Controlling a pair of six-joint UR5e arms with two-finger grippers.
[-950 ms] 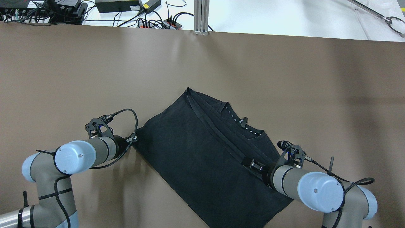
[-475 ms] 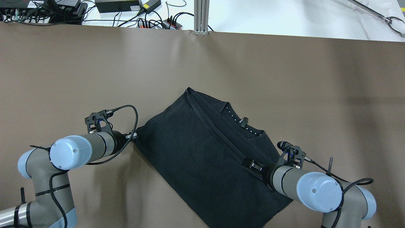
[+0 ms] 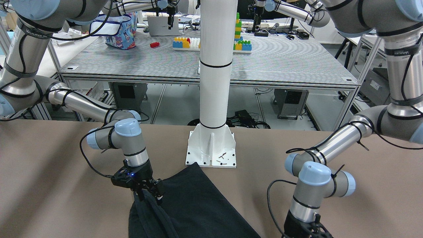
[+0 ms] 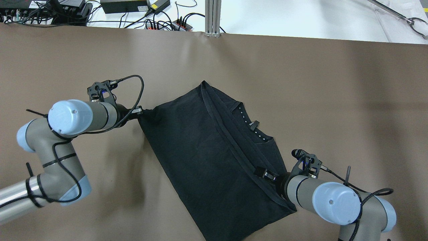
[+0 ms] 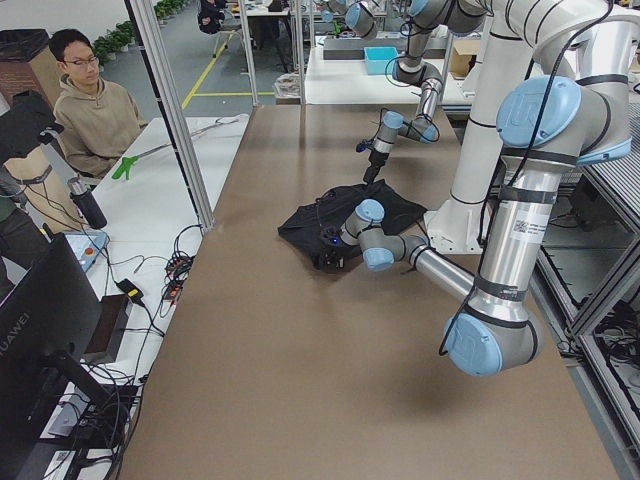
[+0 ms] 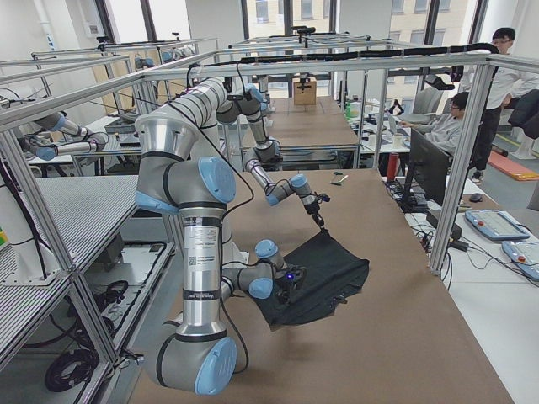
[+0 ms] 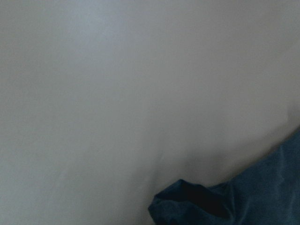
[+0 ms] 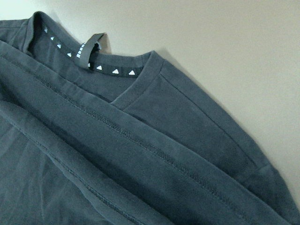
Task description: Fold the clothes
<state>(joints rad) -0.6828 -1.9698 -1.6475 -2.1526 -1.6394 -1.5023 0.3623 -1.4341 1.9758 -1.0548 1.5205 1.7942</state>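
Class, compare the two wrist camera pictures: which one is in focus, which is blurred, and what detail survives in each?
Left wrist view: soft and hazy, the table a featureless grey wash, only a dim corner of the black shirt at bottom right. Right wrist view: sharp, evenly lit, seams, stitching and the white triangles on the collar all crisp.

Bright, even overhead light, with soft shadows on the table (image 4: 234,67). The left wrist view is dim, hazy and out of focus; the right wrist view is sharp. Windows (image 6: 274,18) glow pale.
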